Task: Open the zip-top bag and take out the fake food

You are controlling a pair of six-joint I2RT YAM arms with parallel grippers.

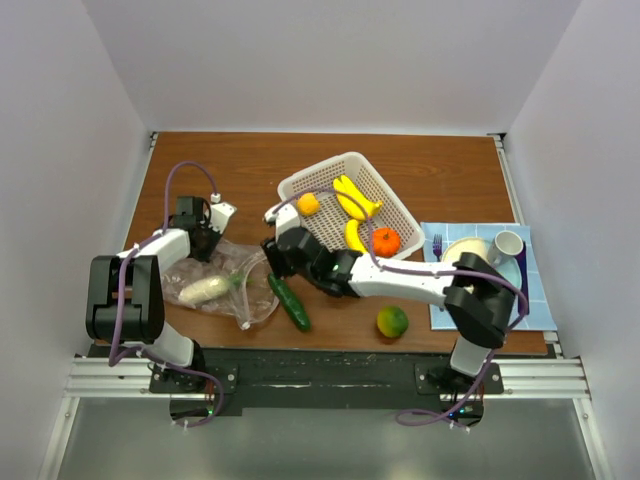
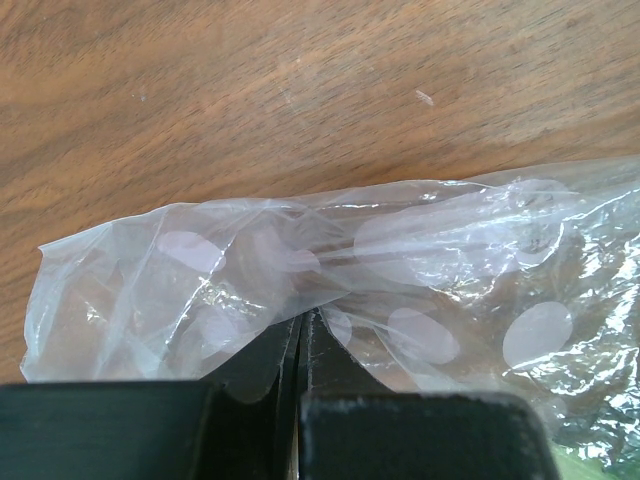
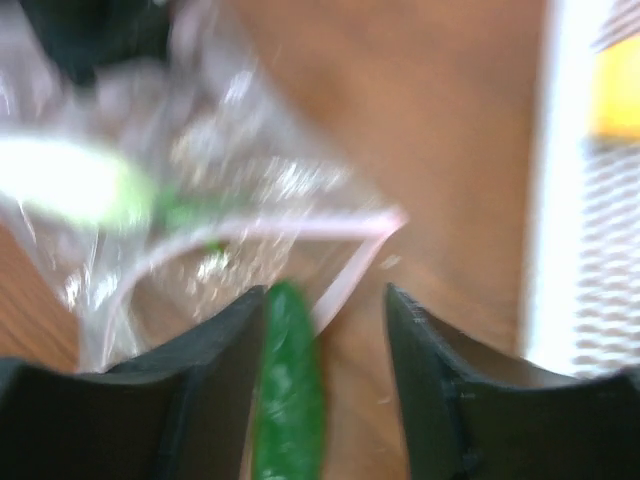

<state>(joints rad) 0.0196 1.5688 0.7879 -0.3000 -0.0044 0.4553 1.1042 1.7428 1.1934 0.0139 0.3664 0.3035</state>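
The clear zip-top bag (image 1: 222,288) lies crumpled at the left of the table, its pink zip edge (image 3: 345,228) towards the basket. A whitish vegetable with green top (image 1: 203,290) shows inside it, also in the right wrist view (image 3: 70,180). My left gripper (image 1: 203,240) is shut on a fold of the bag (image 2: 300,250) at its far edge. My right gripper (image 1: 272,250) is open over the bag's zip corner, fingers astride a green cucumber (image 3: 288,390) that lies on the table (image 1: 290,302). That view is blurred.
A white perforated basket (image 1: 395,190) behind the right arm holds two bananas (image 1: 355,197), an orange piece (image 1: 308,204) and a red-orange round fruit (image 1: 385,241). A green-yellow round fruit (image 1: 392,321) sits near the front. A plate, cup and purple fork on a blue mat (image 1: 535,290) are at the right.
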